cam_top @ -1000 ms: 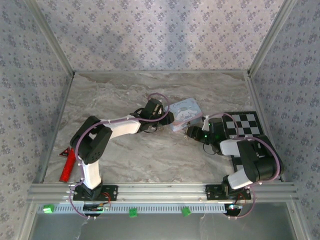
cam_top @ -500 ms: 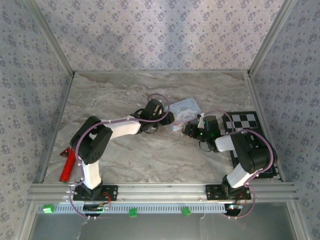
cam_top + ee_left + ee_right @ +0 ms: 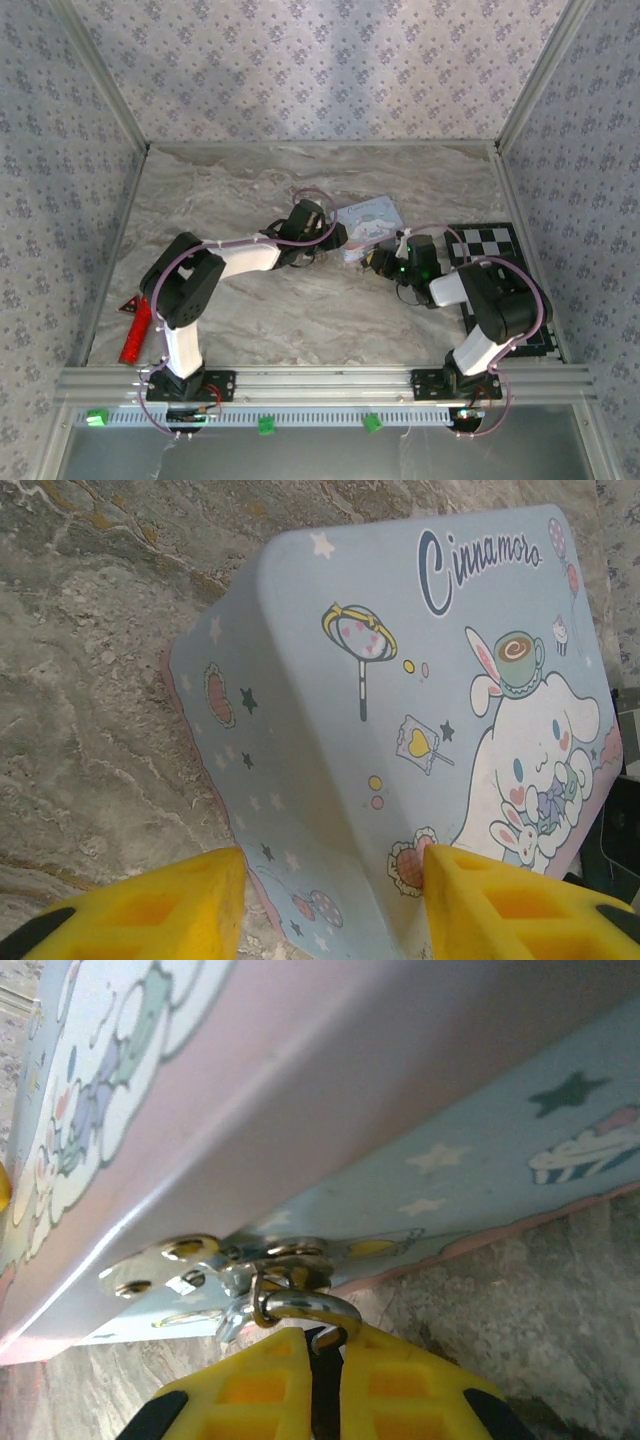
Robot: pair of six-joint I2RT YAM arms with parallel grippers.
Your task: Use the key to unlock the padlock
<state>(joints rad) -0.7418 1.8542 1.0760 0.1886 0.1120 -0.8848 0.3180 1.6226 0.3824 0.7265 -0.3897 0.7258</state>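
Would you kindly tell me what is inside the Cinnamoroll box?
Its contents are hidden: the box is closed. Visible are its printed outside and a metal hasp with a ring.

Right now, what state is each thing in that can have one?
Cinnamoroll box: lid shut.
Hasp: down over the seam.
Metal ring: threaded through the hasp; locked or not, unclear.
Left gripper: jaws part open around the box corner.
Right gripper: jaws pinched shut on the ring's lower end.
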